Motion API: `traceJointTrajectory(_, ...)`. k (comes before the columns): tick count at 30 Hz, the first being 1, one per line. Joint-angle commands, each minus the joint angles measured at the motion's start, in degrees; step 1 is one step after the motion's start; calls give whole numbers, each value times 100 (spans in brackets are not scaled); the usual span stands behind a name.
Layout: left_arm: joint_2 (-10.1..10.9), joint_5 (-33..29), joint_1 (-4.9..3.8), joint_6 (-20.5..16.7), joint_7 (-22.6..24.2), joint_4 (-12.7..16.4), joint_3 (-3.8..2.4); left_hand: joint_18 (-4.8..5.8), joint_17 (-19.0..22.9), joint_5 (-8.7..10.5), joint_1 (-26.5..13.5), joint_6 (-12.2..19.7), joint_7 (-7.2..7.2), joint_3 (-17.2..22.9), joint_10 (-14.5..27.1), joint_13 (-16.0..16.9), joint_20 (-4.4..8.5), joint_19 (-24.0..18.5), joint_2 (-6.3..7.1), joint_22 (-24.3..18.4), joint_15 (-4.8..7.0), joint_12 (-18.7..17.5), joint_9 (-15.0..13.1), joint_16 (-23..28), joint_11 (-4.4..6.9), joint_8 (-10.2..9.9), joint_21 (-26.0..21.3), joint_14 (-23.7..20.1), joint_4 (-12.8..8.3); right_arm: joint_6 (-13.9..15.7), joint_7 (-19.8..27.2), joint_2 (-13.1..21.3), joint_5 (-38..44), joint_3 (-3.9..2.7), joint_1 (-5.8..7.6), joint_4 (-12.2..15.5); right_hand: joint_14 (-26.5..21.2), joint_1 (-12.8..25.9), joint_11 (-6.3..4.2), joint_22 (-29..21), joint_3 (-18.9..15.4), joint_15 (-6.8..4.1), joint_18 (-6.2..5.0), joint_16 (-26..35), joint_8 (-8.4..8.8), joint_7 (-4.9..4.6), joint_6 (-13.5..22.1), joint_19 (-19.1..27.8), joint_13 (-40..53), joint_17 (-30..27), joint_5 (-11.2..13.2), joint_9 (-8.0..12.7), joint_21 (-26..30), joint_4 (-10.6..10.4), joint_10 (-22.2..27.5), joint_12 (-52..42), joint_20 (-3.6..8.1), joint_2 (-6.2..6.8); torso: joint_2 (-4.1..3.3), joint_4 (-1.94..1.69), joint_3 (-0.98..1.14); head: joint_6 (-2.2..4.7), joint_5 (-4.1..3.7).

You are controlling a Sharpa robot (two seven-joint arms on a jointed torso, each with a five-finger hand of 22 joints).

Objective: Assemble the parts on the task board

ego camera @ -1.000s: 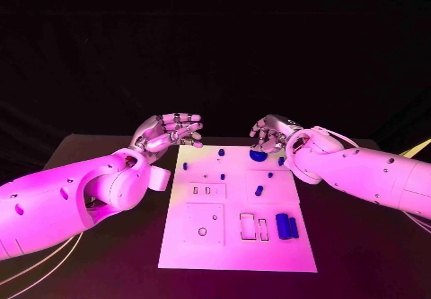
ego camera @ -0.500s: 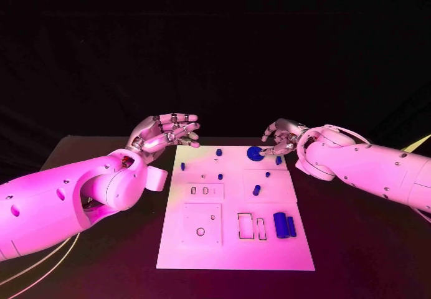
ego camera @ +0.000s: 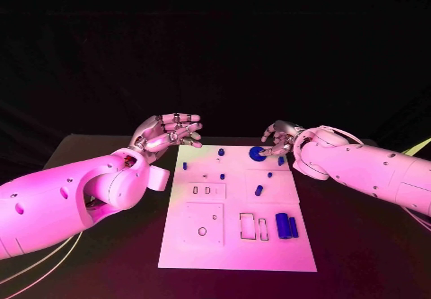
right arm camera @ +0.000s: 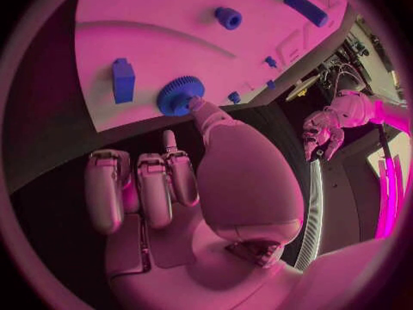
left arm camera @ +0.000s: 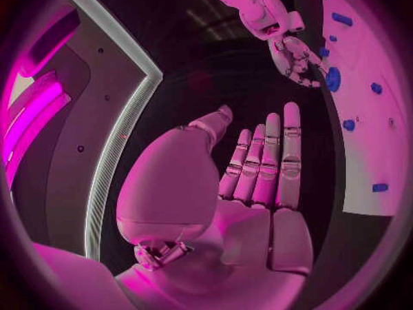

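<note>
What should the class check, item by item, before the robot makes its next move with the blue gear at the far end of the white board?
1. Right hand at the gear: ok, the thumb tip is at its middle.
2. Gear held: not ok, the other fingers are curled beside it, not around it.
3. Gear on the board: ok, it sits near the far edge, right of middle.
4. Gear seated flat in its place: cannot tell.
5. Left hand out of the way: ok, it hovers off the board's far left corner, holding nothing.
6. Blue block beside the gear: ok, apart from it.
</note>
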State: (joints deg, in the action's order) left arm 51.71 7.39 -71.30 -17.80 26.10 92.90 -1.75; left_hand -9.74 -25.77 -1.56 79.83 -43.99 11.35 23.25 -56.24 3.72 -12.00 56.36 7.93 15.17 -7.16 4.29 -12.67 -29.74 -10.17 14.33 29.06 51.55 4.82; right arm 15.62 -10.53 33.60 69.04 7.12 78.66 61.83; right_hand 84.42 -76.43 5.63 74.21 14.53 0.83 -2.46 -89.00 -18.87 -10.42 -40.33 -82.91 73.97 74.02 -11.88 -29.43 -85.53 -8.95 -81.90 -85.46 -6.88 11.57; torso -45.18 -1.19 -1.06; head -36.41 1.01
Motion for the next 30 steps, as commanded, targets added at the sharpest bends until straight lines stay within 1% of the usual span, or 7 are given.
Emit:
traceJointTrajectory(1, -14, 6, -4, 22, 3, 9, -3, -25, -94, -126, -30, 81, 159, 31, 24, 29, 35, -138, -44, 96, 20, -46, -99, -121, -8, 43, 77, -70, -39, -45, 3, -47, 9, 4, -27, -28, 558, -124, 7, 1172, -204, 54, 136, -100, -159, -7, 33, -465, 1097, 1598, -44, 14, -116, -98, -333, -94, -38, -22, -1, 3, -3, -32, 14)
traceJointTrajectory(10, -11, 8, -5, 23, -6, 8, -3, -26, -97, -126, -23, 81, 158, 35, 24, 29, 35, -149, -48, 108, 21, -46, -100, -127, -7, 43, 93, -74, -44, -82, 13, -116, 123, 11, -62, -70, 558, -128, 3, 1178, -182, 54, 136, -100, -179, 0, -20, -467, 1108, 1598, -46, 20, -121, -133, -341, -102, -41, -48, 4, 7, -5, -54, 18)
traceJointTrajectory(16, -8, 9, -5, 24, -13, 6, -3, -26, -97, -126, -23, 81, 158, 35, 24, 29, 35, -149, -48, 108, 21, -46, -100, -127, -7, 43, 93, -74, -44, -48, 21, -127, 143, 13, -73, -69, 558, -164, -14, 1197, -94, 42, 140, -100, -205, 21, -141, -475, 1136, 1598, -43, 39, -134, -155, -364, -121, -37, -92, 7, 11, 3, -58, 25)
traceJointTrajectory(19, -5, 10, -5, 24, -17, 3, -3, -26, -97, -126, -23, 81, 158, 35, 24, 29, 35, -149, -48, 108, 21, -46, -100, -127, -7, 43, 93, -74, -44, -9, 24, -130, 169, 13, -77, -58, 558, -200, -42, 1218, 51, 17, 144, -100, -234, 52, -322, -484, 1173, 1598, -14, 64, -149, -158, -400, -147, -18, -140, 5, 8, 4, -61, 25)
traceJointTrajectory(20, -4, 10, -5, 24, -18, 2, -3, -26, -97, -126, -23, 81, 158, 35, 24, 29, 35, -149, -48, 108, 21, -46, -100, -127, -7, 43, 93, -74, -44, -1, 22, -131, 179, 13, -78, -56, 558, -219, -66, 1241, 171, -6, 150, -100, -257, 80, -472, -497, 1196, 1598, 0, 78, -167, -154, -423, -162, 1, -169, 5, 9, 5, -62, 24)
traceJointTrajectory(23, -3, 10, -5, 24, -19, 2, -3, -26, -97, -126, -23, 81, 158, 35, 24, 29, 35, -149, -48, 108, 21, -46, -100, -127, -7, 43, 93, -74, -44, -1, 15, -133, 210, 14, -82, -58, 558, -227, -113, 1257, 383, -50, 153, -100, -266, 130, -671, -503, 1215, 1598, 6, 99, -178, -138, -443, -173, 41, -172, 5, 9, 6, -64, 19)
traceJointTrajectory(30, -3, 11, -5, 22, -22, 3, -3, -26, -97, -126, -23, 81, 158, 35, 24, 29, 35, -149, -48, 108, 21, -46, -100, -127, -7, 43, 93, -74, -44, -86, -1, -155, 233, 18, -108, -82, 558, -167, -144, 1270, 620, -89, 156, -100, -210, 160, -795, -508, 1223, 1598, 5, 138, -185, -127, -453, -175, 82, -113, 3, 10, 8, -68, 21)
